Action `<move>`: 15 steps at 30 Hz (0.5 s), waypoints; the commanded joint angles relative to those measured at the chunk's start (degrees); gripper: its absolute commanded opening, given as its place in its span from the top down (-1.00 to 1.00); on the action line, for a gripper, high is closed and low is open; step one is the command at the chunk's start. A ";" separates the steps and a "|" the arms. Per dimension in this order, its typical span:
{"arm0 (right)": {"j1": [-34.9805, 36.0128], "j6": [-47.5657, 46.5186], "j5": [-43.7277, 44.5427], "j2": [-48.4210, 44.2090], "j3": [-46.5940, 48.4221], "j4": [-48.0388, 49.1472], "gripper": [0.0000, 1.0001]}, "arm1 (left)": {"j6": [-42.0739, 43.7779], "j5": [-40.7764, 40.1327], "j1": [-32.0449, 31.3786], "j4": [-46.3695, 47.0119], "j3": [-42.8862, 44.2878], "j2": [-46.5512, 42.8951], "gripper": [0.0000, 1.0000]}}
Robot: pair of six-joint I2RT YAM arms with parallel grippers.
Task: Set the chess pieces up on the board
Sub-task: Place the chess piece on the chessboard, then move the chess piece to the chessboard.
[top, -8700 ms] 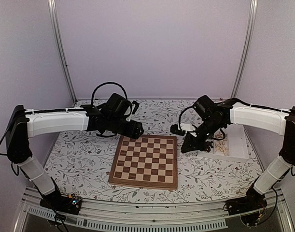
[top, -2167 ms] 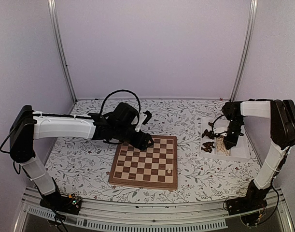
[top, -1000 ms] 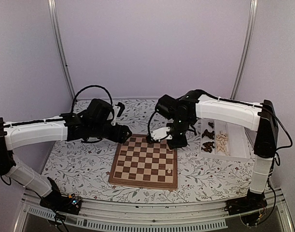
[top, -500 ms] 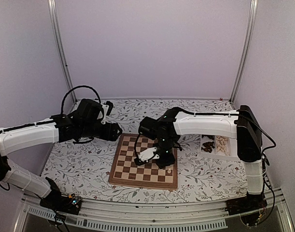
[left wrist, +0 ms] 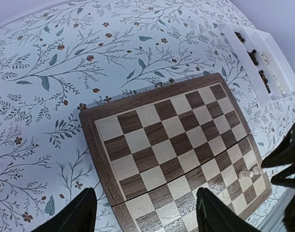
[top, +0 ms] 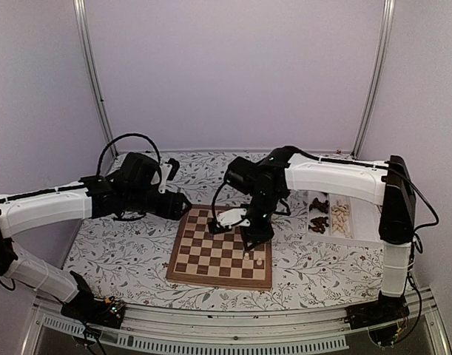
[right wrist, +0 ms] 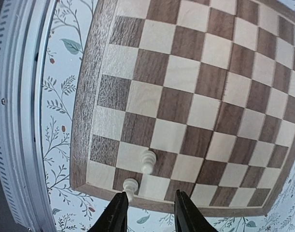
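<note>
1. Presently the right gripper (right wrist: 147, 215) hangs over the near right corner of the board (right wrist: 85, 121). Its jaws are parted with nothing between them, so it grasps nothing. One pale pawn (right wrist: 130, 185) stands on the board just beside one of its fingers (right wrist: 116, 212). A second pale pawn (right wrist: 147, 161) stands one file further in.
2. The left gripper (left wrist: 146, 215) is likewise released and empty, its jaws wide. It hovers off the board's far left corner.
3. Step in hand, as judged: setting the pale pawns along the near side of the board. The right arm is due to clear off and fetch another piece.
4. To do it well:
   - Lift straight up before swinging aside, since the outer pawn is close enough to a finger to be tipped.
   - Centre the next piece on its square, as the inner pawn appears to sit toward the line between two squares.
   - Set it down upright before the jaws part.
5. Count on the board: two pale pieces and no dark ones.
6. Count off the board: one white tray (top: 365, 218) lies to the right of the board and apart from it. It holds dark pieces (top: 319, 224) and pale pieces (top: 340, 216), too small and heaped to number.
7. Fixtures: one board, one tray, two arms.
</note>
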 commanded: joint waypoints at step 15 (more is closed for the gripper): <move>-44.73 11.10 -22.97 -39.54 -42.87 29.47 0.22 | 11.23 11.28 -17.11 -6.11 21.07 26.61 -0.13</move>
